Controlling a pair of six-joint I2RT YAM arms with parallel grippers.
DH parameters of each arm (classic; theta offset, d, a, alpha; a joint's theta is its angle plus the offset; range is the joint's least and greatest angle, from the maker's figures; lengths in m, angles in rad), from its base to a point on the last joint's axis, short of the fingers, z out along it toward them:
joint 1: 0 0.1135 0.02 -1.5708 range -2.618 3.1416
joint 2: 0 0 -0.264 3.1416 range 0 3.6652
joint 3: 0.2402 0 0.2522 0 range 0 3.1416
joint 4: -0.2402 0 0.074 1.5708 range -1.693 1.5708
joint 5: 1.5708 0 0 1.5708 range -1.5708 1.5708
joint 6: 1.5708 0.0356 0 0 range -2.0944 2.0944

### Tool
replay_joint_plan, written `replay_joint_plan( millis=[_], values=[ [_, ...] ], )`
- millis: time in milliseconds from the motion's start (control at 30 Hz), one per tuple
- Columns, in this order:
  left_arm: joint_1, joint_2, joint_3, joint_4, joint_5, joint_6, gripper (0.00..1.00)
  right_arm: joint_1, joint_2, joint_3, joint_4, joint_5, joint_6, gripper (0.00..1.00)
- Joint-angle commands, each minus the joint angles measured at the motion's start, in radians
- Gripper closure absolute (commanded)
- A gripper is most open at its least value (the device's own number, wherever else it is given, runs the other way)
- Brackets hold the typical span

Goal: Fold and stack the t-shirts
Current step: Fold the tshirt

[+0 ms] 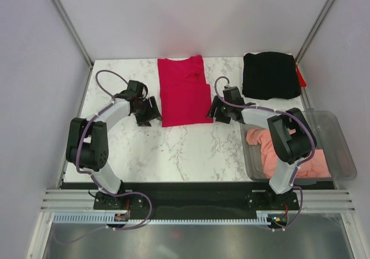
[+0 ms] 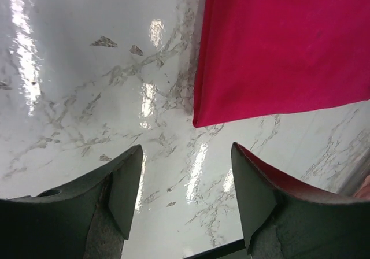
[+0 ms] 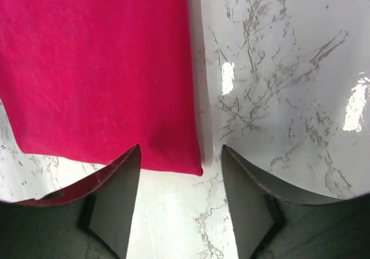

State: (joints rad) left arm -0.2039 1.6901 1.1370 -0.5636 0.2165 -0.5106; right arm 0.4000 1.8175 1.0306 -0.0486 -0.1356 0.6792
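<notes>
The crimson red t-shirt (image 1: 184, 91) lies flat in the middle of the table, partly folded with its lower half doubled over. My left gripper (image 1: 151, 113) is open and empty beside its near left corner (image 2: 277, 45). My right gripper (image 1: 217, 112) is open and empty beside its near right corner (image 3: 98, 68). The black t-shirt (image 1: 269, 75) lies folded at the back right. The salmon-pink t-shirt (image 1: 289, 155) lies crumpled in the clear plastic bin (image 1: 341, 149).
The marble table (image 1: 191, 149) ends at a black front rail where the arm bases stand. White walls and metal posts close in the back and sides. A small red thing (image 1: 301, 77) peeks out beside the black shirt.
</notes>
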Motion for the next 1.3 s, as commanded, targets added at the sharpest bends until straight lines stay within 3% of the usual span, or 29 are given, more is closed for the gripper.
replay_joint_plan(
  millis=[0,233,567,633,667,733,833,1067,1267],
  values=[
    [-0.018,0.016,-0.045,0.163,0.093,-0.062,0.30,-0.001,0.026,-0.026,0.041,-0.024,0.020,0.36],
    [-0.063,0.071,-0.103,0.258,0.089,-0.100,0.35,-0.001,0.008,-0.115,0.107,-0.027,0.029,0.47],
    [-0.078,0.100,-0.103,0.280,0.054,-0.112,0.69,0.000,0.046,-0.115,0.136,-0.050,0.033,0.64],
    [-0.078,0.108,-0.095,0.280,0.049,-0.114,0.74,0.000,0.048,-0.116,0.141,-0.052,0.033,0.74],
    [-0.078,0.109,-0.091,0.277,0.049,-0.114,0.85,0.000,0.048,-0.116,0.141,-0.055,0.034,0.79],
    [-0.080,0.106,-0.080,0.272,0.058,-0.115,0.94,0.002,0.037,-0.122,0.139,-0.064,0.039,0.91],
    [-0.095,0.065,-0.085,0.248,0.047,-0.118,0.98,0.003,-0.013,-0.156,0.135,-0.067,0.049,1.00],
    [-0.182,-0.177,-0.235,0.171,0.020,-0.154,0.98,0.054,-0.245,-0.296,0.066,-0.035,0.080,1.00],
    [-0.333,-0.577,-0.436,0.016,-0.046,-0.279,0.98,0.204,-0.598,-0.454,-0.143,0.085,0.178,1.00]
  ],
)
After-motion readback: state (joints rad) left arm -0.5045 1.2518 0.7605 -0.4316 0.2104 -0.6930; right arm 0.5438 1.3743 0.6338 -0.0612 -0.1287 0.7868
